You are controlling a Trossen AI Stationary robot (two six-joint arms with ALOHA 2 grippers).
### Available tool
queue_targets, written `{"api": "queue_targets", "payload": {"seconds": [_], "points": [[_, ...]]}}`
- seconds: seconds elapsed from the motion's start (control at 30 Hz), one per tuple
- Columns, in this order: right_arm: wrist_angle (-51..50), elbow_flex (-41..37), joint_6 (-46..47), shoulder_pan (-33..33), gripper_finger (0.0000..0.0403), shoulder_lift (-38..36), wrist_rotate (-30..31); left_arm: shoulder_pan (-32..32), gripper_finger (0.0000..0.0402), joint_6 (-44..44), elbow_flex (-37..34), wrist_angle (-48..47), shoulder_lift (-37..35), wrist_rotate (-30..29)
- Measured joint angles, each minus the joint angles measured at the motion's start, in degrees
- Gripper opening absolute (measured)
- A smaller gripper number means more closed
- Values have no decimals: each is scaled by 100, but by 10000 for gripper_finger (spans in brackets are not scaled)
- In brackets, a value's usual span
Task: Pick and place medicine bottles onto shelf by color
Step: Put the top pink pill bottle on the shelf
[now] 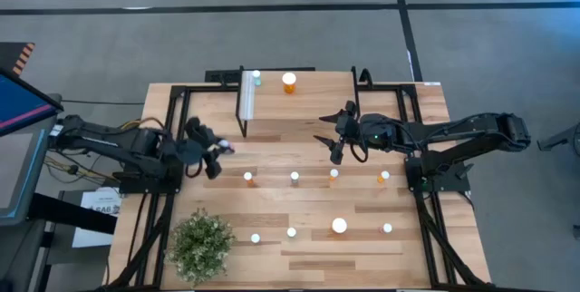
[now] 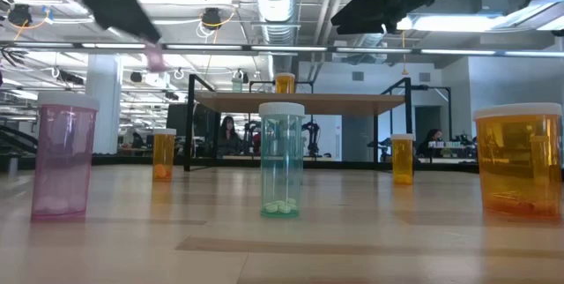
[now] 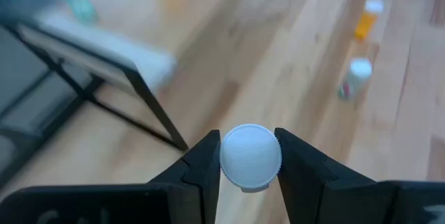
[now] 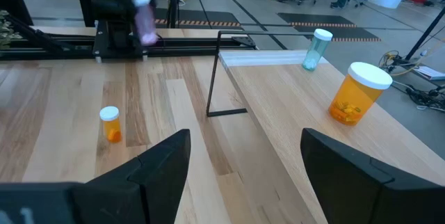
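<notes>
My left gripper (image 1: 216, 151) is raised over the table's left side, short of the shelf (image 1: 308, 106), and is shut on a small pink medicine bottle (image 4: 144, 19) with a white cap. The shelf, a light wood plank on thin black legs, stands at the far middle. A large orange bottle (image 1: 289, 82) and a small blue-green bottle (image 1: 256, 78) stand upright on it. My right gripper (image 1: 331, 142) hangs open above the table right of the shelf's near edge, with nothing between its fingers. Several more bottles stand upright on the tabletop in two rows. My left gripper pinches the pink bottle at its round white cap (image 3: 250, 156), one finger (image 3: 205, 161) on each side. The cap faces the wrist camera and hides the body. In the right wrist view the bottle is lifted clear of the table and tilted.
A far row of small bottles (image 1: 294, 178) and a near row with a large orange one (image 1: 339, 226) stand across the middle of the tabletop. A bushy green plant (image 1: 201, 245) sits at the near left. Bare plank (image 1: 362, 102) shows on the shelf's right half.
</notes>
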Motion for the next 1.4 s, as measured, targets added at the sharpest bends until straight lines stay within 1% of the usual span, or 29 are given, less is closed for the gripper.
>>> {"api": "queue_targets", "payload": {"seconds": [0.13, 0.27, 0.5, 0.67, 0.83, 1.0, 1.2, 1.4], "points": [[2, 0, 0, 0, 295, 0, 0, 706, 99, 848, 674, 1, 214, 423], [10, 0, 0, 0, 295, 0, 0, 1394, 99, 1509, 1317, 15, 568, 942], [32, 1, -2, 0, 295, 0, 0, 2396, 99, 2402, 2267, -7, 1597, 2067], [10, 2, -2, 0, 295, 0, 0, 2977, 99, 2832, 2751, 17, 2313, 2605], [-15, 2, -4, 0, 295, 0, 0, 3556, 99, 3041, 2959, 23, 2928, 3211], [-33, 2, -7, 0, 295, 0, 0, 4050, 99, 3144, 2965, 42, 3386, 3538], [-31, 2, -5, 0, 295, 0, 0, 4447, 99, 3172, 2965, 261, 3684, 3790], [-30, 2, -4, 0, 295, 0, 0, 4606, 99, 3172, 2942, 472, 3683, 3931]]}}
